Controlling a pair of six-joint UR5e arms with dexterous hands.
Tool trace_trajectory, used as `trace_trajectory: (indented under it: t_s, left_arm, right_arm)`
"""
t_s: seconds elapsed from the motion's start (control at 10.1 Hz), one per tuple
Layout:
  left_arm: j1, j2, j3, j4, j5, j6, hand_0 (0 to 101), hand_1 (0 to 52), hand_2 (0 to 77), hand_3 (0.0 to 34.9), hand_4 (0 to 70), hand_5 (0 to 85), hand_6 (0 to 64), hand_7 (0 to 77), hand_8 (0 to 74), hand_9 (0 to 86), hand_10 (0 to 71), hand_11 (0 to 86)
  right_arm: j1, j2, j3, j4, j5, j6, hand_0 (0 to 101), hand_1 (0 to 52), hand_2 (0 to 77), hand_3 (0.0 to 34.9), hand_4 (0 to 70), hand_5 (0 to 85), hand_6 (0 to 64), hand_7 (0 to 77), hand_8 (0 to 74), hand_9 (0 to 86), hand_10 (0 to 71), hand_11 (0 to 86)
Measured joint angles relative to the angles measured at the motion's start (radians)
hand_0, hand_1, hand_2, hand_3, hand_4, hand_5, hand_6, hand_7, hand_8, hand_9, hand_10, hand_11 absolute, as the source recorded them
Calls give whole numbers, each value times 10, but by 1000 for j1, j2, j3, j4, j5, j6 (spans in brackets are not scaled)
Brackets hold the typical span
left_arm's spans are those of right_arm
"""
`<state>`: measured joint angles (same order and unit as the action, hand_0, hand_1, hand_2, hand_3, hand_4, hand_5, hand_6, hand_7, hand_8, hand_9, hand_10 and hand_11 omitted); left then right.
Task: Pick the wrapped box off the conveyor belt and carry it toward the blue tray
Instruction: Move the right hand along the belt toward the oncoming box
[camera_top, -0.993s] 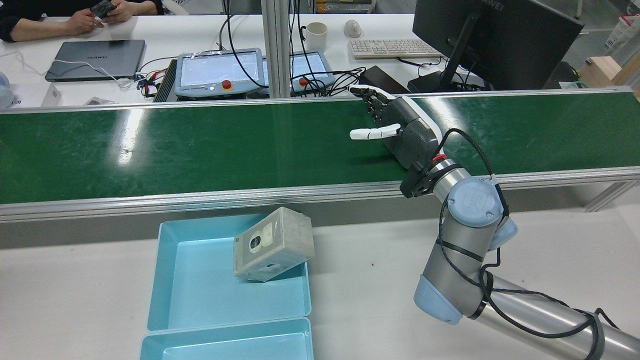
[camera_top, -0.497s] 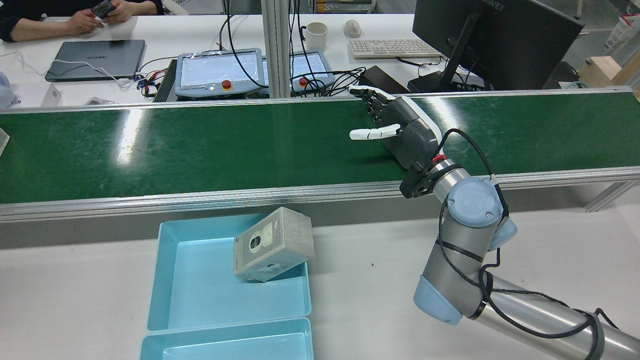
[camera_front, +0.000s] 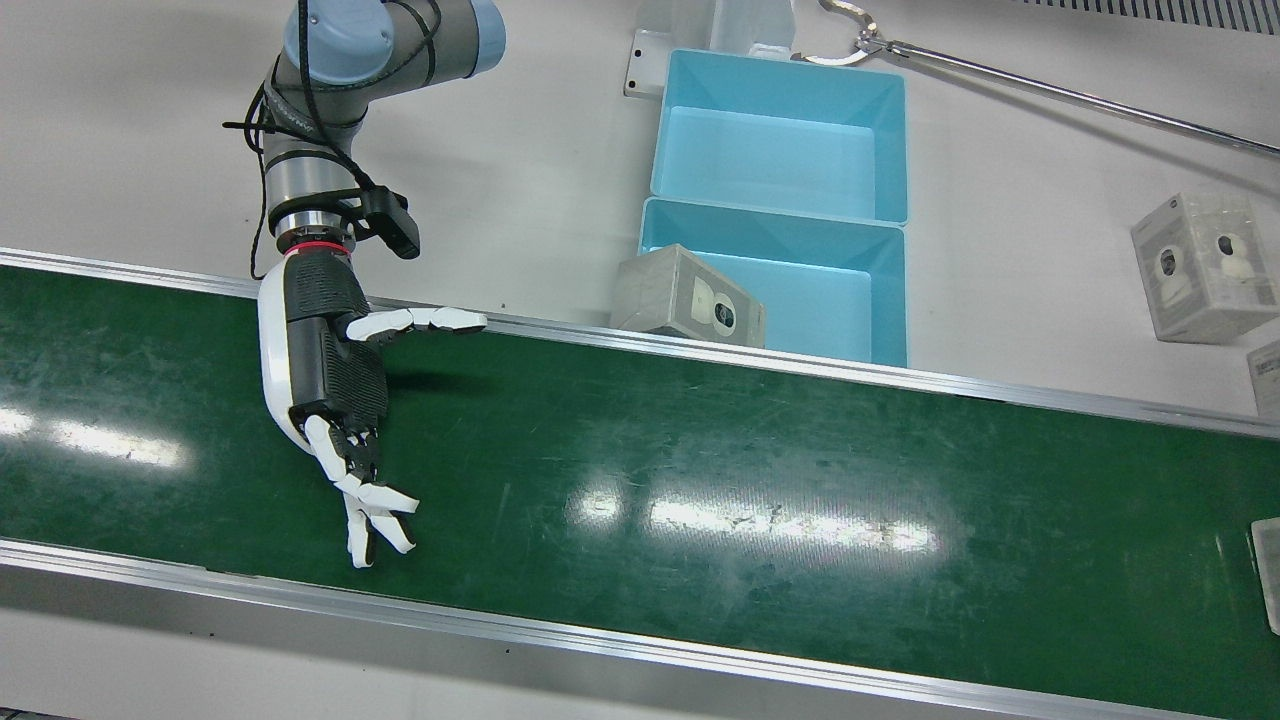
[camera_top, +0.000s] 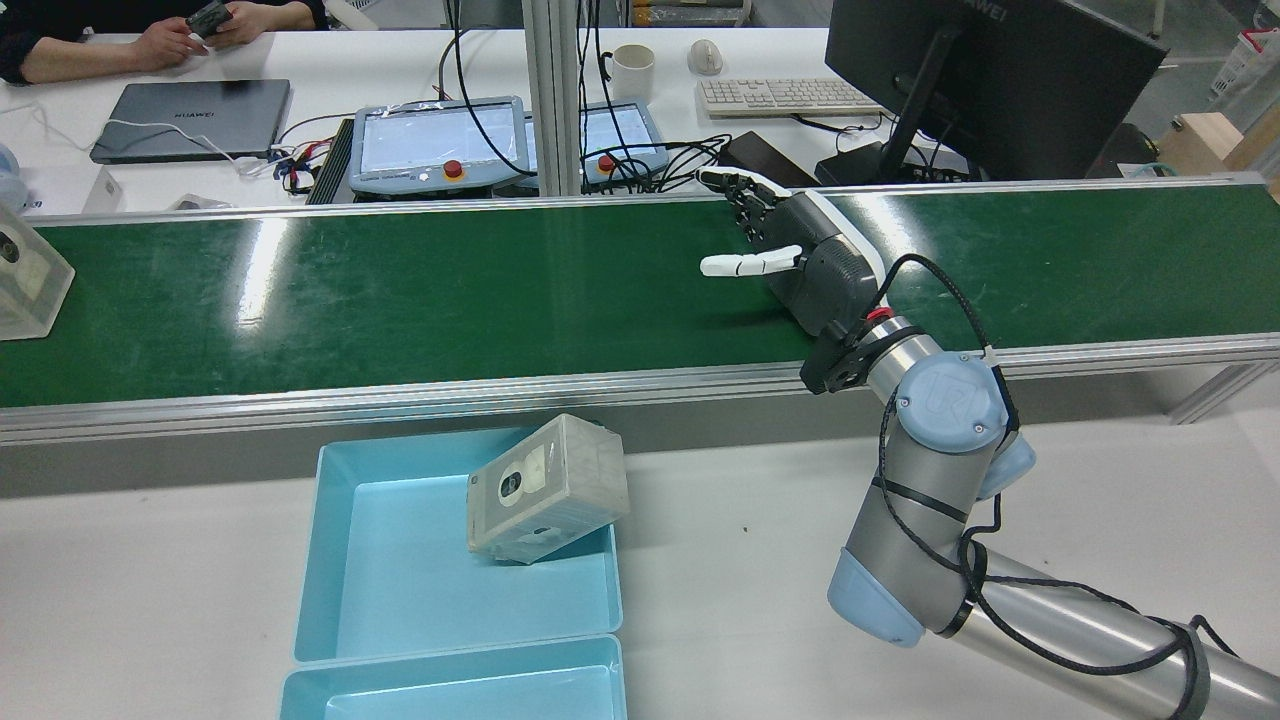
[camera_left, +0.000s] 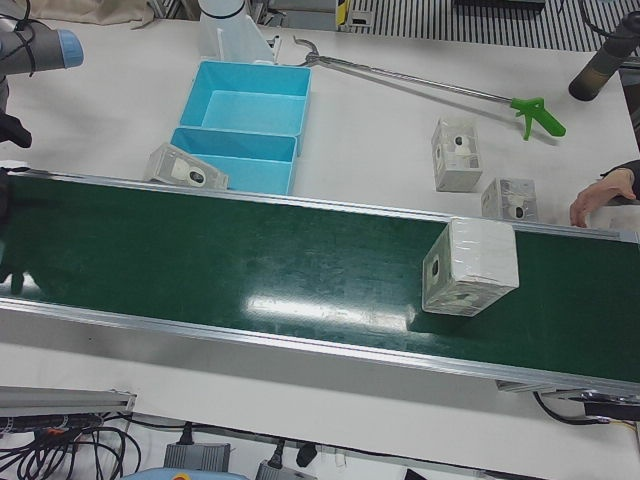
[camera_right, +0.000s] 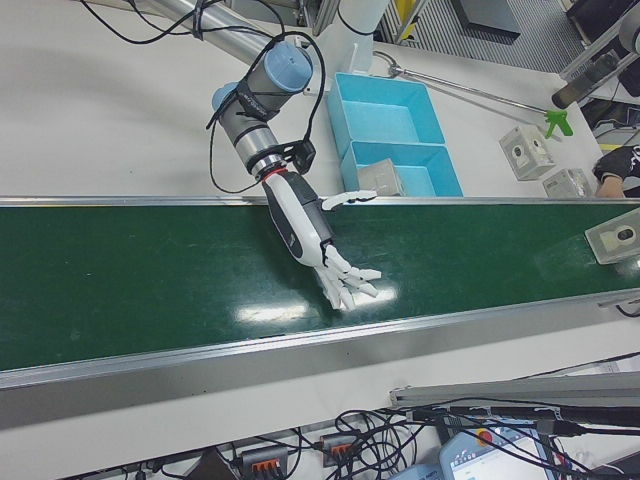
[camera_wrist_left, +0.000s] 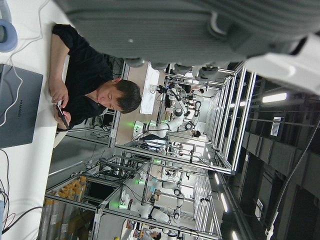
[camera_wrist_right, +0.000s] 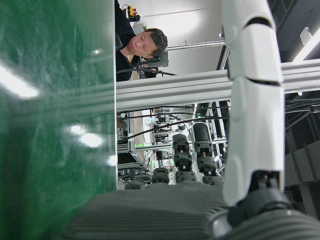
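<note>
Right hand hovered spread and empty above the conveyor belt. One wrapped box rode the belt's far end; another box leaned in one of two blue trays.

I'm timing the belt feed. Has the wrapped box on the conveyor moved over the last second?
Yes. The wrapped box has ridden in from the rear view's left edge along the conveyor belt; a second ago no box was there.

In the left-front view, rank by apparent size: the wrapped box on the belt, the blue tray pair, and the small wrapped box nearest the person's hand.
1. Pair of blue plastic trays
2. Wrapped box on the green belt, though nearer the camera
3. Small wrapped box by the person's hand
</note>
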<state>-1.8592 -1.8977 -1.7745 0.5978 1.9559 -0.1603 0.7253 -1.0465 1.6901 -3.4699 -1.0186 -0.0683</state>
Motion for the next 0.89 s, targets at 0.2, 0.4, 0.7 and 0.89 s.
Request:
trace_trajectory:
  t_s: [0.2, 0.4, 0.7, 0.89]
  left_arm:
    - [0, 0, 0, 0, 0, 0, 0, 0, 11, 0, 0, 11, 5, 5, 5, 0, 5, 5]
    - [0, 0, 0, 0, 0, 0, 0, 0, 11, 0, 0, 11, 5, 0, 5, 0, 5, 5]
    - [0, 0, 0, 0, 0, 0, 0, 0, 5, 0, 0, 11, 5, 0, 5, 0, 0, 5]
    - [0, 0, 0, 0, 0, 0, 0, 0, 11, 0, 0, 11, 5, 0, 5, 0, 0, 5]
  right_arm:
    - [27, 0, 16, -2, -7, 6, 490, 191, 142, 2, 115, 245, 71, 71, 16, 44, 0, 5]
    - [56, 3, 42, -19, -32, 8, 540, 251, 251, 0, 153, 311, 82, 104, 16, 44, 0, 5]
    - [102, 67, 52, -121, -122, 5, 553, 278, 284, 0, 153, 327, 87, 104, 27, 60, 0, 5]
    - [104, 85, 50, -149, -132, 0, 484, 109, 131, 1, 125, 273, 65, 71, 16, 49, 0, 5]
